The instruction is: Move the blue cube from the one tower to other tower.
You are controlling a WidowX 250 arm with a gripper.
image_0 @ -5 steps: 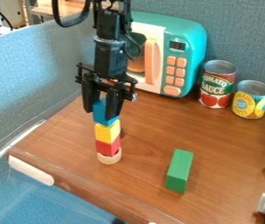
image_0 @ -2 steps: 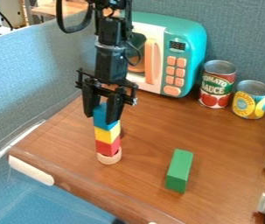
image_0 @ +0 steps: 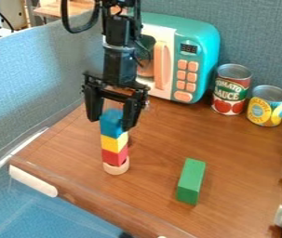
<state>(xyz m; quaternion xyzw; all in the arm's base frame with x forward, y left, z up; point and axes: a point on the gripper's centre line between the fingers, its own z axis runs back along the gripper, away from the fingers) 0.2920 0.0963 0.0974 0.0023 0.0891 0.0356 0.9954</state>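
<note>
I keep my gripper [image_0: 110, 124] open around the blue cube [image_0: 110, 121], gripping nothing; the cube tops the tower [image_0: 114, 144], left of centre.

The camera looks slantwise down on the counter [image_0: 155, 144], seemingly from nearby

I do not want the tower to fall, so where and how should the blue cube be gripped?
Probably best from straight above, with the fingers on two opposite side faces: the blue cube is the top piece, its sides are flat, and the yellow block supports it from below.
</note>
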